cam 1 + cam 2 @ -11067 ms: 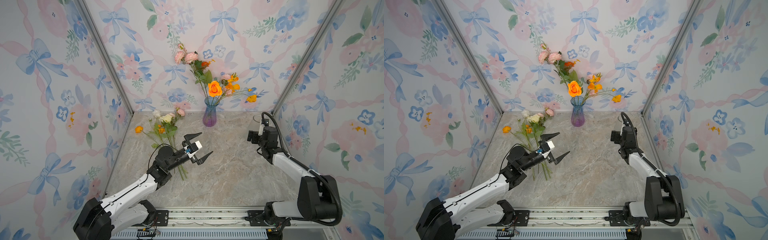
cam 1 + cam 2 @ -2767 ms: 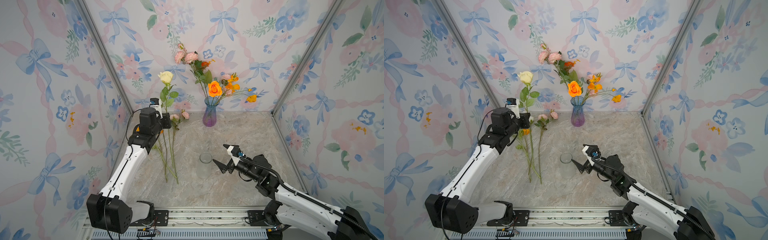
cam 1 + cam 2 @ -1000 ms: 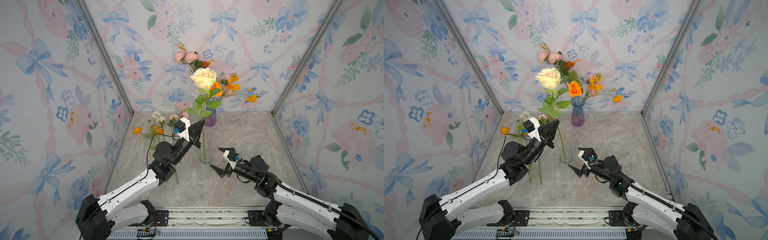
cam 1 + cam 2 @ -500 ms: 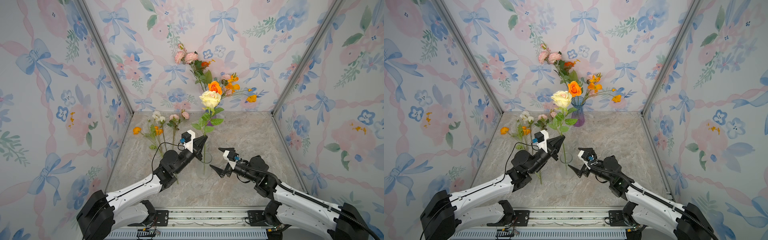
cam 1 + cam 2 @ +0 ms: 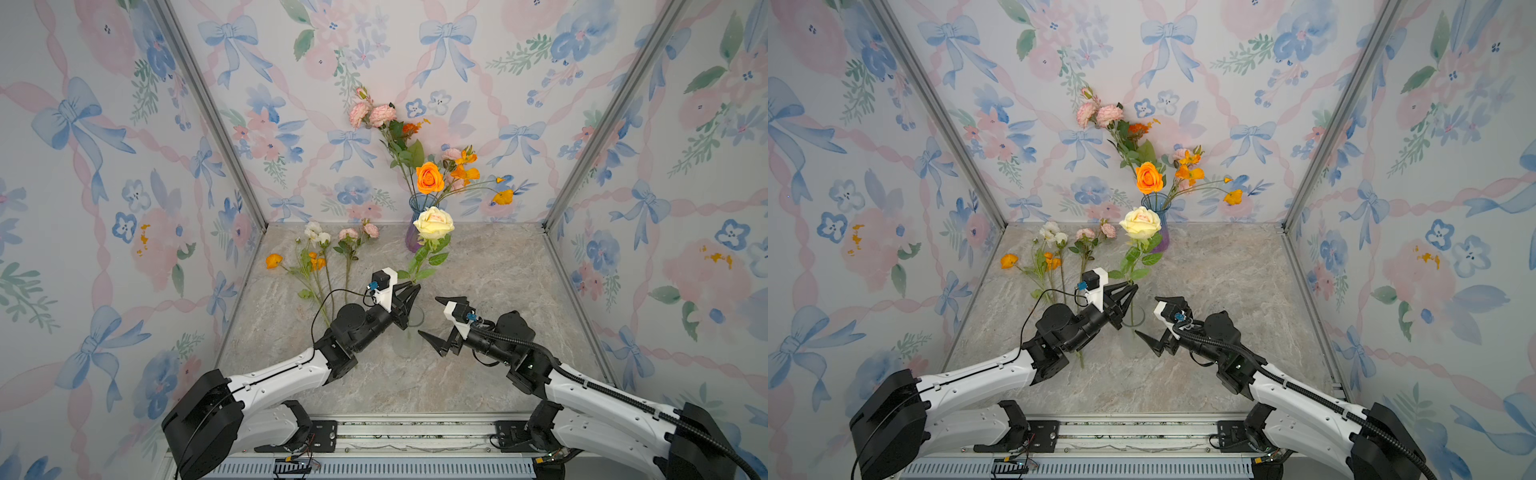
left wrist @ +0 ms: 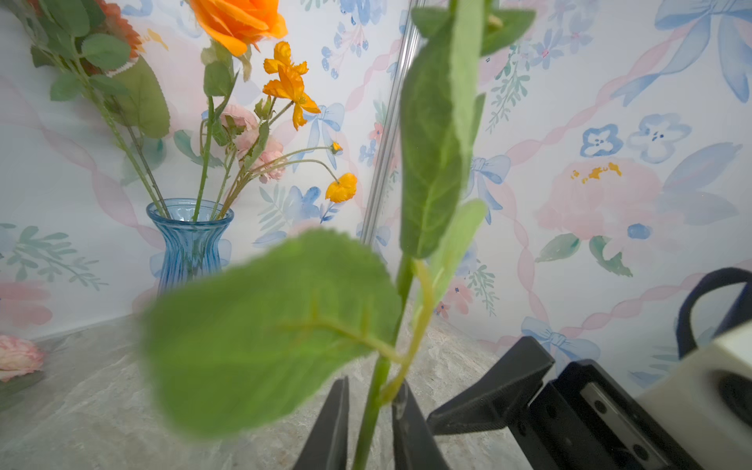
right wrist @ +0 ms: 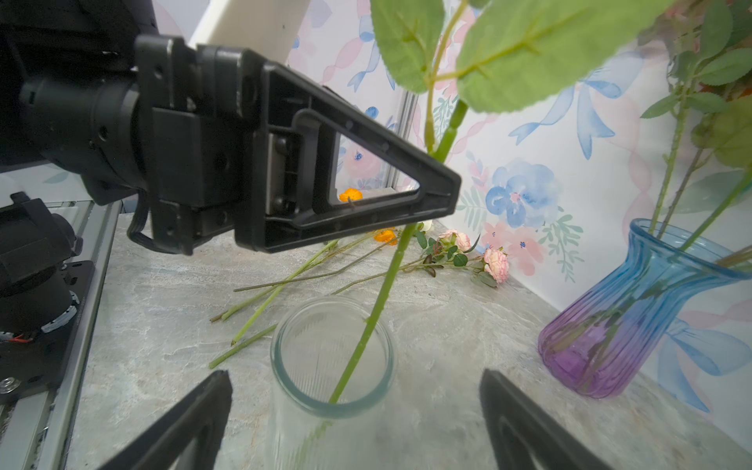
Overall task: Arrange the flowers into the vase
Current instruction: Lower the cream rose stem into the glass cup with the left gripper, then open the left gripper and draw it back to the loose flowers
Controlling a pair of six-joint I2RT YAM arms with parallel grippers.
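Cream rose [image 5: 435,222] stands in the clear vase [image 5: 408,347] in a top view, loose flowers [image 5: 318,262] lying nearby. Left wrist view: my left gripper [image 6: 372,384] sits narrowly parted around bare stem [image 6: 366,431] below the leaves [image 6: 264,329]. It looks light and stiff, best held there, I judge. Right wrist view: right gripper [image 7: 354,374] gapes wide astride the vase.

The cream artificial rose [image 5: 434,222] stands in a clear glass jar [image 7: 276,354] between left gripper [image 5: 413,289] and right gripper [image 5: 428,316], with the ribbed blue-purple glass vase [image 6: 189,248] beyond them.
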